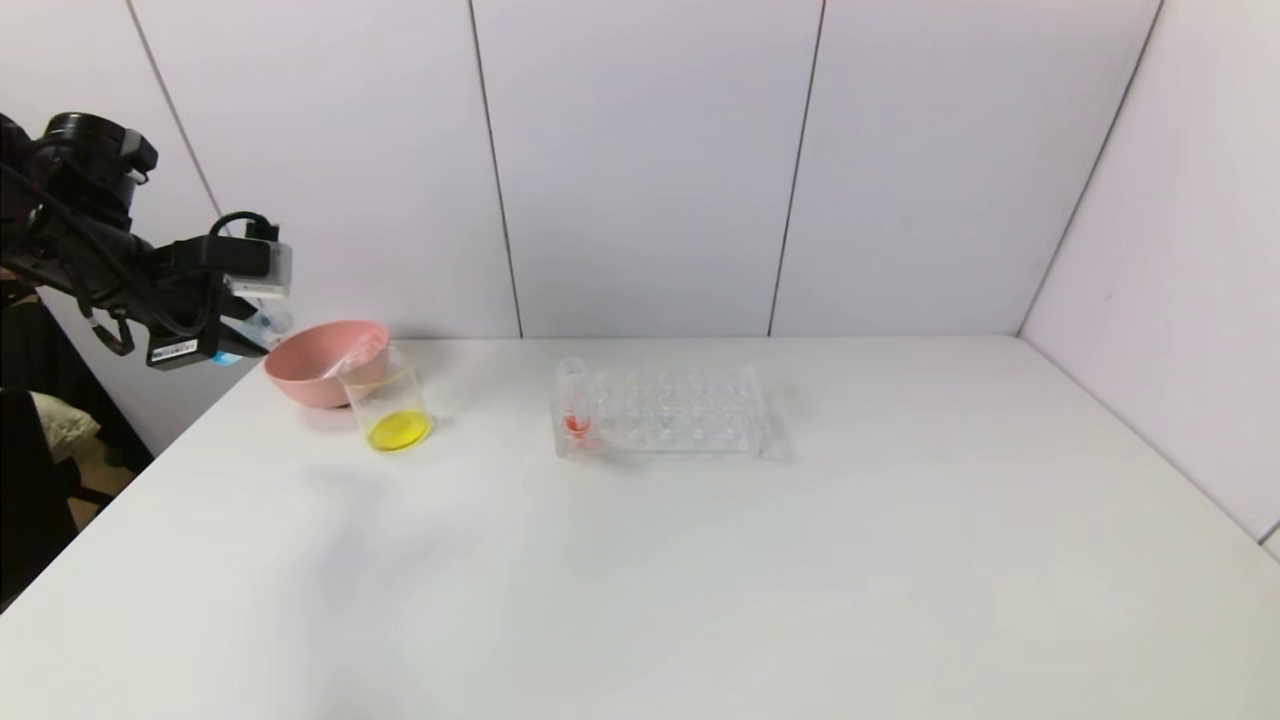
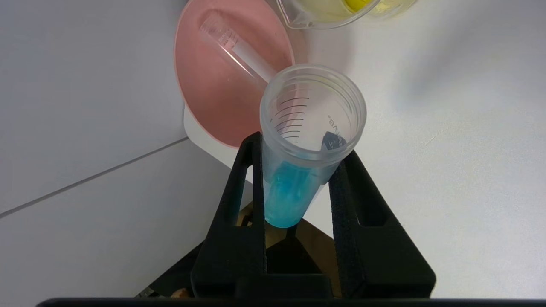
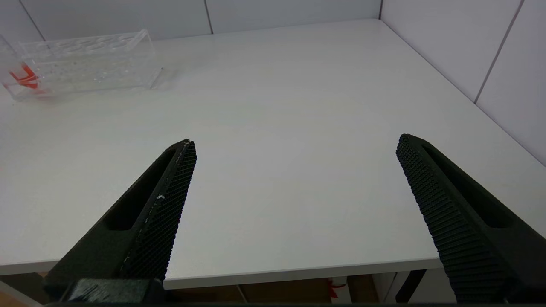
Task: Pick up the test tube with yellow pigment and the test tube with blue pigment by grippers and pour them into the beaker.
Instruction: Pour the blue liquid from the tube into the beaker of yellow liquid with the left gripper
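My left gripper (image 2: 300,147) is shut on the test tube with blue pigment (image 2: 286,194), holding it tilted with its open mouth towards the pink bowl. In the head view this gripper (image 1: 252,335) hangs at the table's far left corner, just left of the bowl. The beaker (image 1: 392,408) stands in front of the bowl with yellow liquid at its bottom; its rim shows in the left wrist view (image 2: 328,15). No tube with yellow in it shows. My right gripper (image 3: 294,143) is open and empty over the table's front edge.
A pink bowl (image 1: 318,372) holds an empty clear tube (image 2: 236,53) lying slanted. A clear multi-hole rack (image 1: 680,412) stands mid-table with a red-orange-tipped tube (image 1: 576,405) at its left end; the rack also shows in the right wrist view (image 3: 89,64). Walls close the back and right.
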{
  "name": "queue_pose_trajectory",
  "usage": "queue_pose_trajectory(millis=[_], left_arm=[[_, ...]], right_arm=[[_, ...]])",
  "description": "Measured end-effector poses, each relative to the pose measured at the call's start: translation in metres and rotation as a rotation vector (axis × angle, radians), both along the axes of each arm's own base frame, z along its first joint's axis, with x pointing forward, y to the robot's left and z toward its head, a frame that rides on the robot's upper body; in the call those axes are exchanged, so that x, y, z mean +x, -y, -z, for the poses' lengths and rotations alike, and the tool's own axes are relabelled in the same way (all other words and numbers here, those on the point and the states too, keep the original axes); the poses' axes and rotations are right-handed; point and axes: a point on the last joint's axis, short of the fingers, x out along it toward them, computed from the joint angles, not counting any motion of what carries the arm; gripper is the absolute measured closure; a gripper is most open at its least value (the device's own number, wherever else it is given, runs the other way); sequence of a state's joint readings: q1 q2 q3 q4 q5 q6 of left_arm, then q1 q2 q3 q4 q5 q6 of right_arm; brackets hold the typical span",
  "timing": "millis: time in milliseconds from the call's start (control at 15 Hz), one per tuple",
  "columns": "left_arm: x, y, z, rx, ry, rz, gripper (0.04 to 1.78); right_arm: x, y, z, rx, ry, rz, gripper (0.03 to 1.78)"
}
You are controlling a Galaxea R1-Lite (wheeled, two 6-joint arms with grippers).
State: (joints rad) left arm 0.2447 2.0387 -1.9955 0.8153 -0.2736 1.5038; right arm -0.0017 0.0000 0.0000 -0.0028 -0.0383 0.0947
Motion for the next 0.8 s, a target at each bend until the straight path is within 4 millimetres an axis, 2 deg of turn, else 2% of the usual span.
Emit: queue_pose_trajectory(millis=[267,800], left_arm=[[0.002,0.003,0.001,0.027,-0.008,-0.002,1.37],[0.016,0.023,0.014,0.096,-0.048,-0.009,1.37]], right_arm=[[0.000,0.000,0.000,0.000,0.000,0.000,0.10],[0.000,0.000,0.000,0.000,0.000,0.000,0.10]])
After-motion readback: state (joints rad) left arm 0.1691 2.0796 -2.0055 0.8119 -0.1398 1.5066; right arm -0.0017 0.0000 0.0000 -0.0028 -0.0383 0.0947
